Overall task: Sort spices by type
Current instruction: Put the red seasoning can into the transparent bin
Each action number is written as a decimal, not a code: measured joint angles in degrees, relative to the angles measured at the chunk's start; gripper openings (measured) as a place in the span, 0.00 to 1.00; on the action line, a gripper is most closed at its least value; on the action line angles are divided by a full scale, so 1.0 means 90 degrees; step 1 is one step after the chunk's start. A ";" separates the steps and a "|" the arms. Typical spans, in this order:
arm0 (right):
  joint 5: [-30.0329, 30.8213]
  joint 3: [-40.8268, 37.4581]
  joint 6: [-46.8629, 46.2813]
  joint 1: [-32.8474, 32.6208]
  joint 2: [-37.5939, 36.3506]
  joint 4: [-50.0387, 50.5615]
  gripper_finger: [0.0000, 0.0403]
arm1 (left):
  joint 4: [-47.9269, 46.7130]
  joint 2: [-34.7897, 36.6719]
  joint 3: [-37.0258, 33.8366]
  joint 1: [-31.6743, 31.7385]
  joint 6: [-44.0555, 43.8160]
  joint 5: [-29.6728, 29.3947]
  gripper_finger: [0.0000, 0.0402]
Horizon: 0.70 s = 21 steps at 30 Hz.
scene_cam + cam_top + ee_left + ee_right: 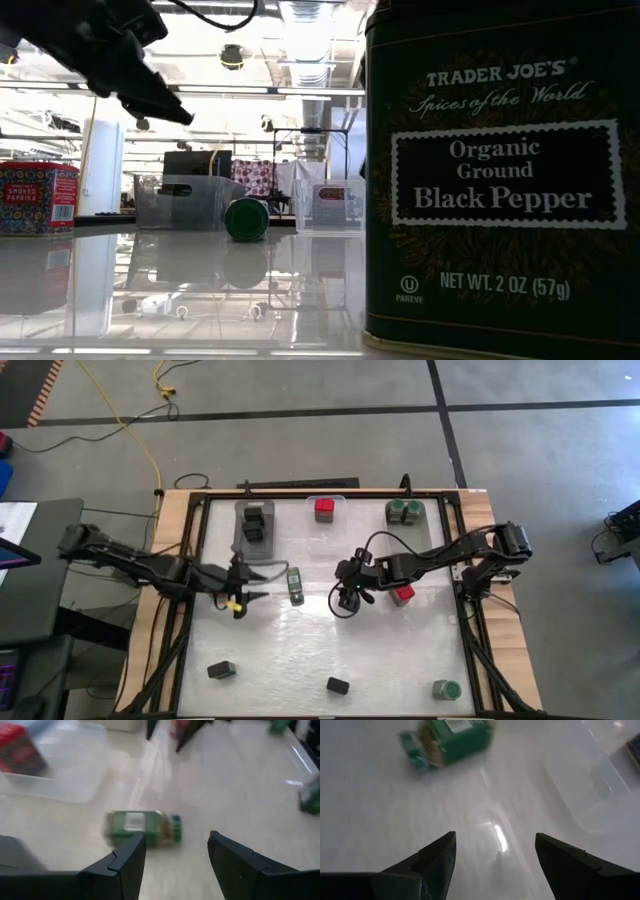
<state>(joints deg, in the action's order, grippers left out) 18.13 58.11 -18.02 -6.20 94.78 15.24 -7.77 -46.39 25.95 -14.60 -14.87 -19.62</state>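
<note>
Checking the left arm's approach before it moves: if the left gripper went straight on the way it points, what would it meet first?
Most likely the toppled green-lidded jar lying on its side just ahead of the left gripper, whose fingers are open and empty. Exact depth is unclear.

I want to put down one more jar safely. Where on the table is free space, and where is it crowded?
Free: the wide patch between the lying green jar and the front row of black boxes and a green-lidded jar. Crowded: the bins at the back, and the middle, where the left gripper and right gripper flank that jar.
</note>
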 joint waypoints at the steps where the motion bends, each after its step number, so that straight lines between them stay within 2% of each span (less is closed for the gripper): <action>1: 0.0000 0.0088 -0.0003 -0.0072 0.0000 0.0075 0.74 | 0.0056 -0.0078 -0.0001 -0.0099 -0.0005 -0.0006 0.51; 6: 0.0090 0.0881 -0.0268 -0.0529 -0.0002 0.1115 0.74 | 0.0281 -0.0378 0.0000 -0.0327 -0.0168 -0.0021 0.51; 10: 0.0712 0.1630 -0.0613 -0.0939 0.0000 0.2592 0.74 | 0.0270 -0.0483 0.0000 -0.0365 -0.0261 -0.0022 0.51; 12: 0.0895 0.2021 -0.1051 -0.1100 -0.0002 0.3465 0.74 | 0.0272 -0.0481 0.0000 -0.0365 -0.0320 -0.0022 0.51; 18: 0.0868 0.2938 -0.3138 -0.1605 -0.0002 0.6467 0.74 | 0.0267 -0.0481 0.0000 -0.0365 -0.0449 0.0078 0.51; 21: 0.0542 0.3167 -0.3697 -0.2009 -0.0002 0.7620 0.74 | 0.0214 -0.0481 0.0000 -0.0399 -0.0573 0.0141 0.51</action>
<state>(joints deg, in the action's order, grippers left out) 23.01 86.61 -51.29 -24.28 94.76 83.82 -5.85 -50.72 25.96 -18.19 -20.03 -18.35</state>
